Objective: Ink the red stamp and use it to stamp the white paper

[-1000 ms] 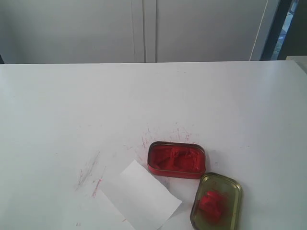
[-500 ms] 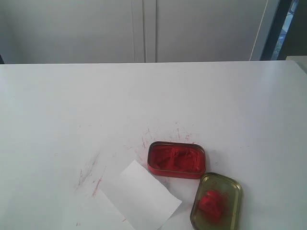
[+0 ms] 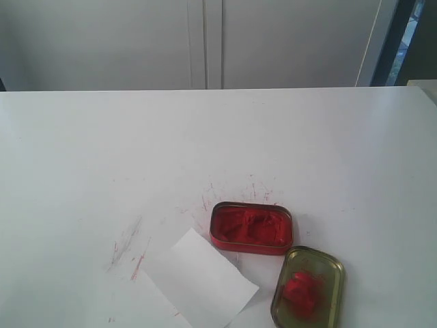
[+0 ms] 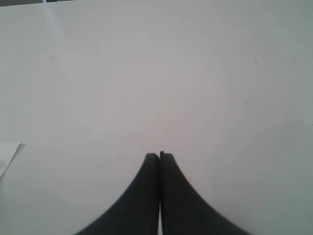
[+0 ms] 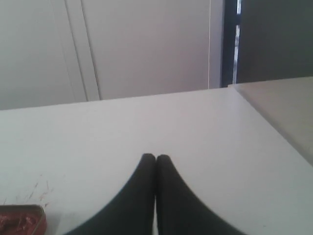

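The left gripper is pointing down at the white table, its fingers pressing together on nothing. A corner of the white paper is showing well off to one side of the fingertips. The right gripper is likewise clenching empty, aiming almost level across the tabletop, with the open red ink tin lying well off to the left of its fingers. In the exterior view the paper is lying just beside the tin and its gold lid.

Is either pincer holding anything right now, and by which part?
Nothing is held. The left pincer and the right pincer are both shut with nothing between their jaws.
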Controlling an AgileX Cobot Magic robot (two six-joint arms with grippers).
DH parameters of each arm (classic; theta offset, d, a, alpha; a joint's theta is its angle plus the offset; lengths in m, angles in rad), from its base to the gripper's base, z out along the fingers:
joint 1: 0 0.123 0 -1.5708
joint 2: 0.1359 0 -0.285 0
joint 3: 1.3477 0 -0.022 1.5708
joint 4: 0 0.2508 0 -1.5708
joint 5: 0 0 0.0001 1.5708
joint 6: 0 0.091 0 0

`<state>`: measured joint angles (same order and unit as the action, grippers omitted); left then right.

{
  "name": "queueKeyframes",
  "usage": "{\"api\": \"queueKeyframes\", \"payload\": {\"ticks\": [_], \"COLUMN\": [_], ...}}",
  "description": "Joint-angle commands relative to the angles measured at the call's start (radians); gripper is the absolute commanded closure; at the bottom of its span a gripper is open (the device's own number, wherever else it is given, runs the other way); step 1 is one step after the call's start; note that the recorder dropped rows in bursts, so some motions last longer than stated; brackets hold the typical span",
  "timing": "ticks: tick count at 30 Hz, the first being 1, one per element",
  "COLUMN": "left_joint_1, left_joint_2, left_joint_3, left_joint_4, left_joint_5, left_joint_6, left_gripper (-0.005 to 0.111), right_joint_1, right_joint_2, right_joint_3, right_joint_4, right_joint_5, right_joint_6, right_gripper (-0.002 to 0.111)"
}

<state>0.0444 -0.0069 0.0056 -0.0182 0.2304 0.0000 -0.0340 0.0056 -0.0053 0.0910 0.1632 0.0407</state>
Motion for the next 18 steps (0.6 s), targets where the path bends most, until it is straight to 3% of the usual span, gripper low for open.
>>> {"api": "queueKeyframes", "payload": {"ticks": [1, 12, 18], "left_joint_1": [0.002, 0.002, 0.002], "left_joint_2": [0.007, 0.007, 0.007], "left_joint_3": [-0.006, -0.006, -0.006], "left_joint_4": [-0.01, -0.01, -0.01], "left_joint_5": [0.001, 0.001, 0.001], "left_joint_6": [0.0, 0.0, 0.0], "left_gripper": [0.107, 0.107, 0.107], "right_joint_1": [0.004, 0.004, 0.004], "right_joint_2": [-0.006, -0.006, -0.006], "right_joint_3": [0.005, 0.005, 0.005], "right_joint_4": [-0.007, -0.007, -0.007], "right_joint_5": [-0.097, -0.291, -0.299], "right_joint_6": [0.001, 0.001, 0.001], "right_gripper": [0.108, 0.108, 0.108]}}
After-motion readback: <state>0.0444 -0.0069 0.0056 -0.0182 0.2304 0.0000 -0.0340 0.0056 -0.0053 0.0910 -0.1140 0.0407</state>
